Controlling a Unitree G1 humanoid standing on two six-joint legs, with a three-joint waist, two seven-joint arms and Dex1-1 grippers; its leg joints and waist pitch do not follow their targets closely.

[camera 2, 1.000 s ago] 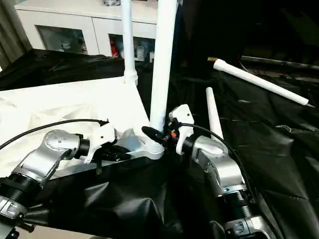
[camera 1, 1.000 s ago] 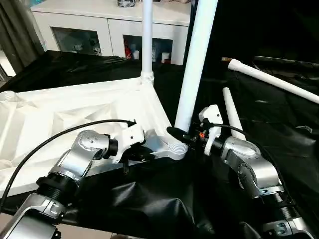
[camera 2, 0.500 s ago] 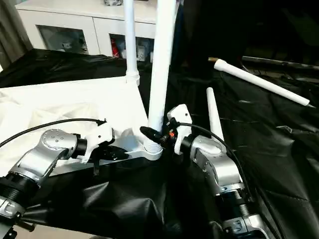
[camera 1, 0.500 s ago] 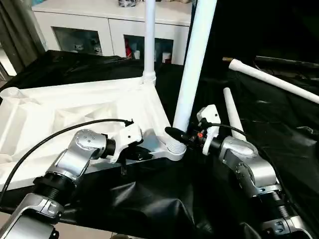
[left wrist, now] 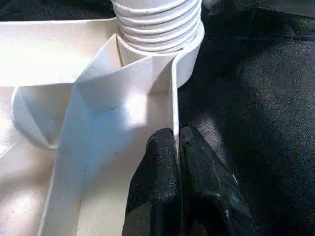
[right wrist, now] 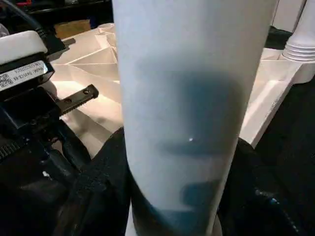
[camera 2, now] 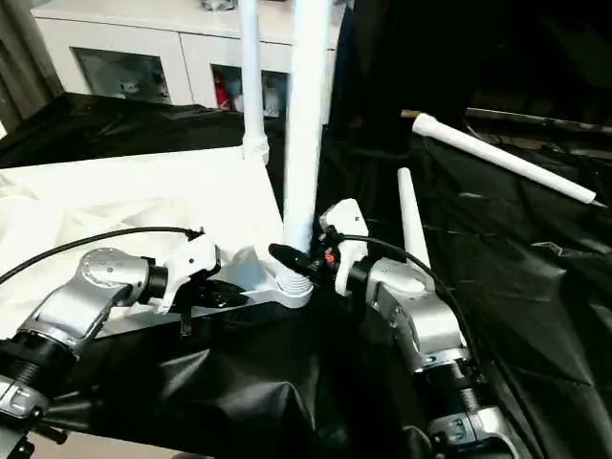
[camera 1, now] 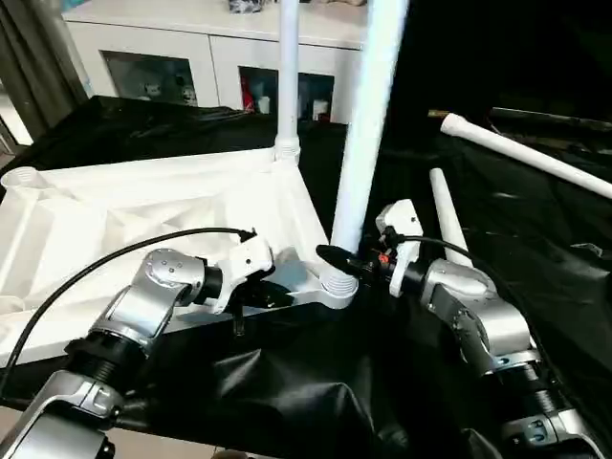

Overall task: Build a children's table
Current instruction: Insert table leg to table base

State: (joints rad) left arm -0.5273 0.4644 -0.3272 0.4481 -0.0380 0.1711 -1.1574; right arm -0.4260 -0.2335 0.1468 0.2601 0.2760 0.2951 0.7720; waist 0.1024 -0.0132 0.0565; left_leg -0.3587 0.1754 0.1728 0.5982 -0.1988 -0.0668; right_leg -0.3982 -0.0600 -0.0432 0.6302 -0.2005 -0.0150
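**Both grippers on the near corner, leg still leaning slightly**

Our left gripper is pinched shut on the tabletop's thin near rim, one black finger on each side, steadying the upturned ribbed slab. At two o'clock from it, our right gripper clasps the near leg just above its threaded collar, which sits in the corner socket. Over the last second this leg has kept about the same slight rightward lean. A second leg already stands at twelve o'clock. Two loose legs lie on the black cloth at two o'clock.
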